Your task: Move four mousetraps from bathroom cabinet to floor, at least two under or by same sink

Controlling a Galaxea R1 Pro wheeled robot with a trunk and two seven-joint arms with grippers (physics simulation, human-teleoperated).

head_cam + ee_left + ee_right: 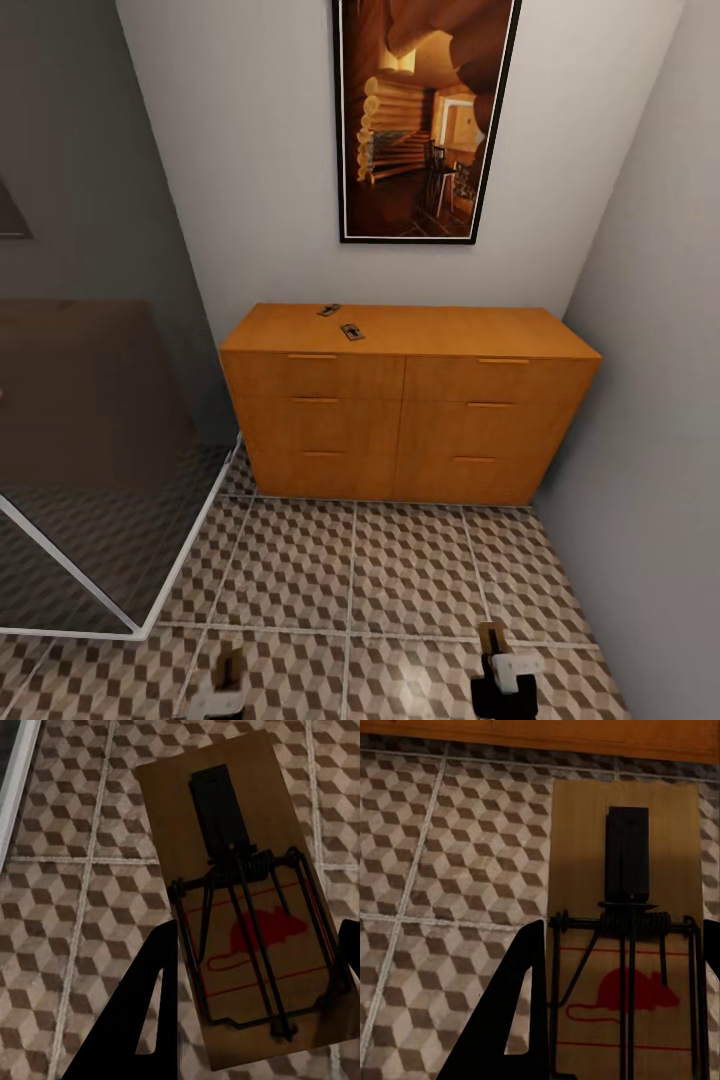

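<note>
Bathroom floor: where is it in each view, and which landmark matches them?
Head view: bathroom floor across the lower half, before the cabinet.
Left wrist view: bathroom floor behind the left mousetrap.
Right wrist view: bathroom floor behind the right mousetrap, meeting the cabinet.
Shared: pale grout lines.

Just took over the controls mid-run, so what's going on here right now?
The robot faces an orange wooden cabinet across the patterned bathroom floor. Each arm holds a mousetrap above the tiles: the left gripper has one mousetrap between its jaws, and the right gripper holds another mousetrap. Two more mousetraps lie on the cabinet top. A glass shower enclosure stands at the left.
</note>
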